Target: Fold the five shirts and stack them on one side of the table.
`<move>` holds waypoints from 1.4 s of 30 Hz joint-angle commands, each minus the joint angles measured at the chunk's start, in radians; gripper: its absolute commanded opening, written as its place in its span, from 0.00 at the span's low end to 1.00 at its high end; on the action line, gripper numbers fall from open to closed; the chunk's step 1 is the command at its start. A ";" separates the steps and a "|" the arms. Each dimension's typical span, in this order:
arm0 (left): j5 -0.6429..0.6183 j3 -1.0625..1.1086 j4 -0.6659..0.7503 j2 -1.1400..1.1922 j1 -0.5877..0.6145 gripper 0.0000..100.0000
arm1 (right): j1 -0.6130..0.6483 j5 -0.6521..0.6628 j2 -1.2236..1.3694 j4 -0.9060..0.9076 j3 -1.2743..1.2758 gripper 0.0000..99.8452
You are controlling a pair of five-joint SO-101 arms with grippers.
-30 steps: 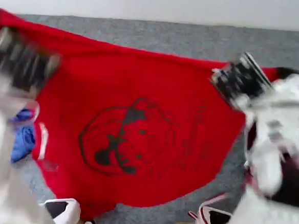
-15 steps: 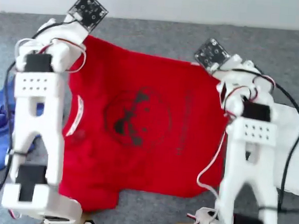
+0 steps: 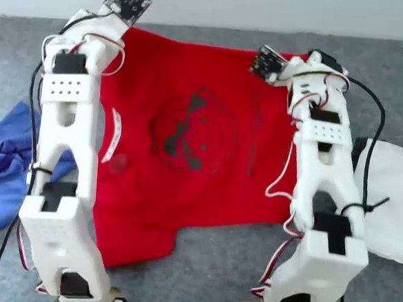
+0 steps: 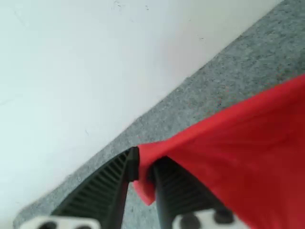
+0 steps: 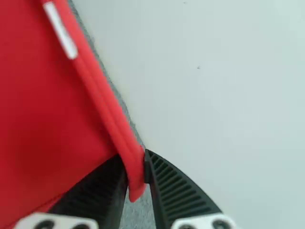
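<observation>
Two white arms stand at the near edge of a grey table [image 3: 214,269], the left arm [image 3: 68,128] and the right arm [image 3: 324,173] both stretched away over a red shirt [image 3: 188,143]. The shirt lies spread between and under them, a dark print at its middle and its collar, with a white label inside, turned toward the left arm. Its near edge rests rumpled on the grey surface between the two bases. A crumpled blue shirt [image 3: 3,165] sits just beside the red one on the left arm's outer side, and a white shirt [image 3: 392,199] lies on the right arm's outer side, near the red cloth.

At the far edge of the red shirt, each arm has a corner in its grip. The left gripper [image 4: 145,160] is closed tight on a fold of red fabric, which fills the narrow gap between its black ribbed fingers [image 4: 107,186]. The right gripper [image 5: 135,164] is likewise clamped on the shirt's stitched hem, which runs up from between its fingers [image 5: 174,191]. Beyond both grippers the grey surface ends at a pale wall [image 3: 267,7].
</observation>
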State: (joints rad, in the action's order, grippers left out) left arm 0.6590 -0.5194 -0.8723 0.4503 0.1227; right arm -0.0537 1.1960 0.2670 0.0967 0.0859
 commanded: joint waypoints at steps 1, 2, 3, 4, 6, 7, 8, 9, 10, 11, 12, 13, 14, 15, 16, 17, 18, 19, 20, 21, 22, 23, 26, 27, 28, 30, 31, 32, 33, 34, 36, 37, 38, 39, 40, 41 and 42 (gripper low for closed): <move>0.005 -0.179 -0.199 0.011 -0.020 0.01 | 0.004 0.011 -0.012 -0.030 -0.060 0.01; 0.005 -0.213 -0.270 0.017 -0.026 0.01 | 0.004 0.011 -0.018 -0.028 -0.044 0.01; 0.005 -0.243 -0.338 0.023 -0.031 0.01 | 0.004 0.011 -0.028 -0.028 -0.028 0.01; 0.005 -0.272 -0.397 0.028 -0.032 0.01 | 0.002 0.012 -0.041 -0.027 -0.008 0.01; 0.006 -0.317 -0.508 0.037 -0.032 0.01 | -0.004 0.015 -0.068 -0.004 0.032 0.01; 0.006 -0.335 -0.563 0.040 -0.032 0.01 | -0.005 0.015 -0.082 0.033 0.044 0.01; 0.006 -0.351 -0.623 0.043 -0.031 0.01 | -0.005 0.015 -0.093 0.077 0.051 0.01; 0.008 -0.364 -0.684 0.044 -0.029 0.01 | -0.005 0.017 -0.101 0.133 0.051 0.01; 0.014 -0.377 -0.747 0.044 -0.029 0.01 | -0.005 0.017 -0.108 0.189 0.049 0.01; 0.031 -0.389 -0.810 0.044 -0.032 0.01 | -0.005 0.017 -0.114 0.240 0.049 0.01; 0.051 -0.398 -0.875 0.043 -0.034 0.01 | -0.005 0.017 -0.120 0.288 0.049 0.01; 0.057 -0.386 -0.888 0.037 -0.035 0.01 | -0.005 0.017 -0.125 0.331 0.049 0.01; 0.051 -0.367 -0.885 0.028 -0.032 0.01 | -0.004 0.015 -0.128 0.374 0.049 0.01; 0.051 -0.340 -0.887 0.005 -0.023 0.01 | -0.004 0.015 -0.133 0.415 0.049 0.01; 0.051 -0.303 -0.887 -0.025 -0.014 0.01 | -0.004 0.015 -0.137 0.463 0.049 0.01; 0.054 -0.249 -0.887 -0.055 -0.012 0.02 | -0.005 0.015 -0.142 0.509 0.049 0.01; 0.055 -0.180 -0.887 -0.087 -0.018 0.02 | -0.007 0.015 -0.147 0.556 0.049 0.01; 0.055 -0.104 -0.887 -0.129 -0.028 0.02 | -0.007 0.015 -0.153 0.601 0.049 0.01; 0.055 -0.015 -0.887 -0.180 -0.038 0.02 | -0.015 0.015 -0.160 0.647 0.049 0.01; 0.055 0.081 -0.887 -0.233 -0.052 0.02 | -0.018 0.015 -0.166 0.693 0.049 0.01; 0.057 0.177 -0.887 -0.292 -0.074 0.02 | -0.021 0.015 -0.171 0.733 0.049 0.01; 0.057 0.271 -0.887 -0.345 -0.095 0.02 | -0.024 0.015 -0.174 0.776 0.049 0.01; 0.052 0.533 -0.887 -0.500 -0.169 0.02 | -0.044 0.015 -0.185 0.901 0.049 0.01; 0.049 0.611 -0.887 -0.545 -0.192 0.02 | -0.051 0.015 -0.186 0.941 0.049 0.01; 0.048 0.684 -0.885 -0.586 -0.212 0.02 | -0.062 0.015 -0.189 0.978 0.049 0.01; 0.021 0.809 -0.885 -0.658 -0.242 0.02 | -0.084 0.015 -0.191 1.036 0.049 0.01; 0.009 0.865 -0.885 -0.687 -0.256 0.02 | -0.094 0.015 -0.194 1.063 0.049 0.01; 0.002 0.914 -0.885 -0.710 -0.269 0.02 | -0.105 0.015 -0.197 1.087 0.049 0.01; 0.000 0.958 -0.885 -0.729 -0.279 0.02 | -0.111 0.017 -0.200 1.113 0.049 0.01; 0.000 1.003 -0.885 -0.744 -0.290 0.02 | -0.113 0.017 -0.203 1.142 0.049 0.01; 0.000 1.076 -0.885 -0.761 -0.307 0.02 | -0.113 0.017 -0.206 1.199 0.049 0.01; 0.000 1.109 -0.885 -0.766 -0.311 0.02 | -0.110 0.017 -0.209 1.224 0.049 0.01; 0.000 1.135 -0.885 -0.770 -0.315 0.02 | -0.110 0.017 -0.209 1.237 0.049 0.01; 0.003 1.153 -0.885 -0.772 -0.318 0.02 | -0.113 0.017 -0.209 1.247 0.049 0.01; 0.005 1.162 -0.885 -0.772 -0.316 0.02 | -0.114 0.017 -0.208 1.250 0.052 0.01; 0.006 1.165 -0.885 -0.770 -0.311 0.02 | -0.117 0.017 -0.208 1.253 0.055 0.01; 0.008 1.167 -0.885 -0.767 -0.310 0.02 | -0.125 0.017 -0.205 1.262 0.055 0.01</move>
State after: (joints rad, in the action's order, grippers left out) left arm 0.6682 0.6437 -1.7346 -0.2877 -0.1841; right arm -0.1565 1.2052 0.1381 1.3272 0.1458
